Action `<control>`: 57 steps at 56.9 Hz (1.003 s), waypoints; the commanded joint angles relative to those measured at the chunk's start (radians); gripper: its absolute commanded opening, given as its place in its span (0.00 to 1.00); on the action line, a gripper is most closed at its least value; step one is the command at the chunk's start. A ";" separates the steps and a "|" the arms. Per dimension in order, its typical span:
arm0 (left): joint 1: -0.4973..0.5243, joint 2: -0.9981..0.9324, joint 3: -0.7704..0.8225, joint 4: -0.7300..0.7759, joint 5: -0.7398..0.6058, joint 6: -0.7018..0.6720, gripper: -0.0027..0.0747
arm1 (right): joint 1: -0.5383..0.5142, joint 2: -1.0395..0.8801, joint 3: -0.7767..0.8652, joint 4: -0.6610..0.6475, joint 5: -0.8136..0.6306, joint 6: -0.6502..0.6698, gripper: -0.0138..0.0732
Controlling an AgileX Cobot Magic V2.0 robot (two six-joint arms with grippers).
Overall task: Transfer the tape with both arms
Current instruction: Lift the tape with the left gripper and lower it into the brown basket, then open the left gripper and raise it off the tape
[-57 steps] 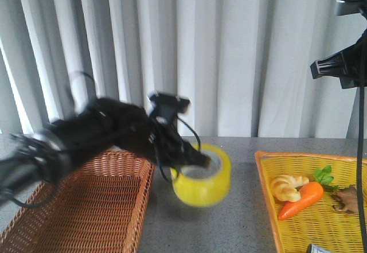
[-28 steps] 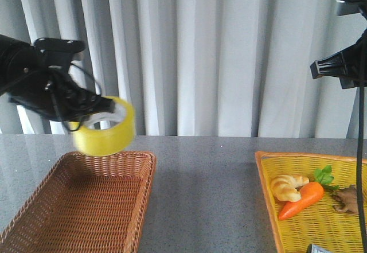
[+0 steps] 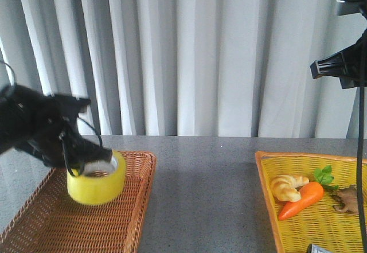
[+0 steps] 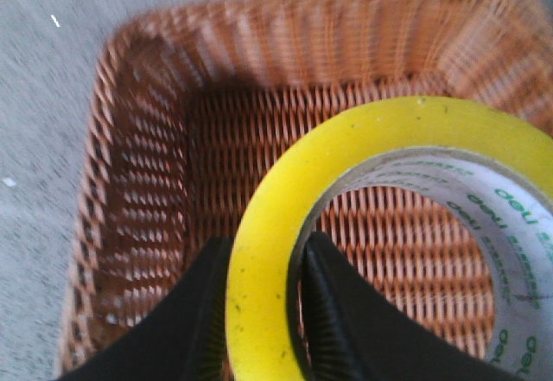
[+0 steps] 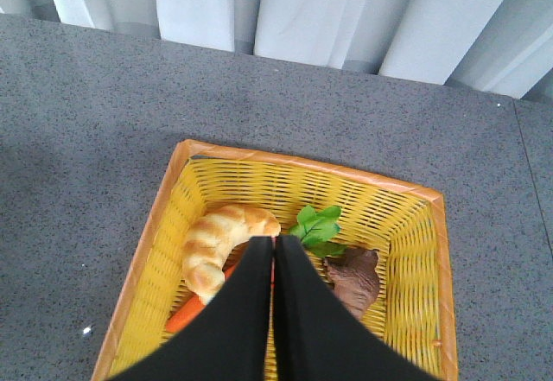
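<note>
Two woven baskets sit on the grey speckled tabletop [image 3: 206,195]: one brown wicker basket [image 3: 34,224] on the robot's left and one yellow plastic-weave basket with an orange rim [image 3: 266,207] on its right, well apart. One wide roll of translucent yellow packing tape [image 3: 96,179] with a white printed core is in play. The yellow basket holds four visible items: one pale braided bread roll [image 3: 288,187], one orange toy carrot with a green leafy top [image 3: 302,199], one small brown toy figure [image 3: 346,199], and one dark object at the front edge, too cropped to identify.

Two black arms are present. The left gripper [image 3: 96,161] is clamped on the tape's wall — in the left wrist view one black finger [image 4: 194,320] presses the yellow outer face and the other sits inside the core, with the roll [image 4: 389,225] pinched between them. From the front, the roll hangs over the far part of the brown basket, low inside its rim; whether it touches the weave I cannot tell. Through the core, the basket's floor [image 4: 259,139] shows below.

The right gripper [image 5: 273,312] is held high at the upper right of the front view [image 3: 344,63] — its two fingers are pressed together with nothing between them, poised above the yellow basket [image 5: 164,225].
</note>
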 commanded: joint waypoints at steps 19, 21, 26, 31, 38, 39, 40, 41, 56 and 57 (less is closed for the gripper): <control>0.003 0.060 -0.019 0.033 -0.066 -0.065 0.12 | -0.005 -0.042 -0.027 -0.015 -0.054 -0.001 0.15; 0.003 0.061 -0.019 0.033 -0.069 -0.065 0.12 | -0.005 -0.042 -0.027 -0.015 -0.054 -0.001 0.15; 0.003 0.062 -0.019 0.039 -0.075 -0.065 0.12 | -0.005 -0.042 -0.027 -0.015 -0.054 -0.001 0.15; 0.003 0.062 -0.019 0.044 -0.075 -0.065 0.12 | -0.005 -0.042 -0.027 -0.015 -0.054 -0.001 0.15; 0.003 0.062 -0.019 0.051 -0.076 -0.061 0.15 | -0.005 -0.042 -0.027 -0.015 -0.054 -0.001 0.15; 0.003 0.062 -0.019 0.052 -0.076 -0.061 0.16 | -0.005 -0.042 -0.027 -0.015 -0.054 -0.001 0.15; 0.003 0.062 -0.019 0.052 -0.076 -0.061 0.17 | -0.005 -0.042 -0.027 -0.015 -0.054 -0.001 0.15; 0.003 0.062 -0.019 0.052 -0.075 -0.061 0.18 | -0.005 -0.042 -0.027 -0.015 -0.054 -0.001 0.15; 0.003 0.062 -0.019 0.049 -0.073 -0.061 0.53 | -0.005 -0.042 -0.027 -0.015 -0.054 -0.001 0.15; 0.003 0.062 -0.019 0.049 -0.073 -0.061 0.55 | -0.005 -0.042 -0.027 -0.015 -0.054 -0.001 0.15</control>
